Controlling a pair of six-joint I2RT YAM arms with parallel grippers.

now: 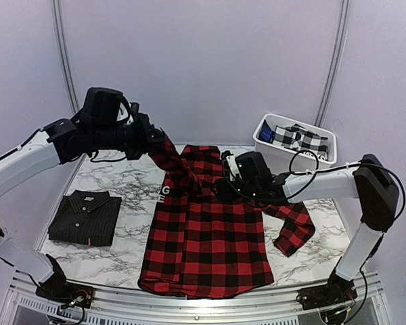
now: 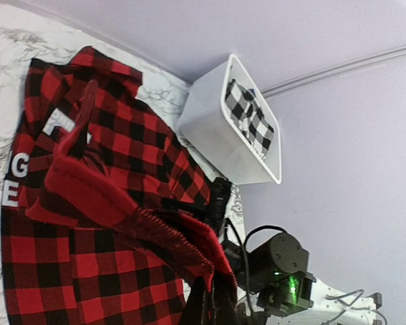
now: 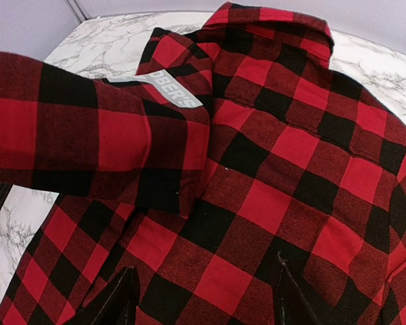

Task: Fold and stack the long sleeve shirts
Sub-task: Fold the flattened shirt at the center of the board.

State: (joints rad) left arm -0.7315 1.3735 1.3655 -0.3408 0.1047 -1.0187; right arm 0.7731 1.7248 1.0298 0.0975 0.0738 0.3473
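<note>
One down, by the look of it: the black pinstriped collared fabric shirt (image 1: 84, 217) lies folded at eight o'clock on the marble worktop (image 1: 122, 184). The large red-and-black buffalo-check flannel shirt (image 1: 206, 237) sprawls mid-worktop, barely begun. The left end effector (image 1: 157, 141) pinches its sleeve, raised toward eleven o'clock. The right end effector (image 1: 225, 179) hovers spread-fingered over the shoulder. Folding and stacking are not yet done.

Flannel shirt (image 1: 210, 237): red-and-black buffalo check, spread flat mid-table (image 1: 128, 183), collar far, hem near. One sleeve (image 1: 170, 159) is raised up-left, with white lettering (image 1: 164, 194) below it. Other sleeve (image 1: 294, 227) lies bent at right.
Black shirt (image 1: 84, 217): pinstriped, folded, collar far, at left. Red tag (image 1: 87, 241) at near edge.
</note>
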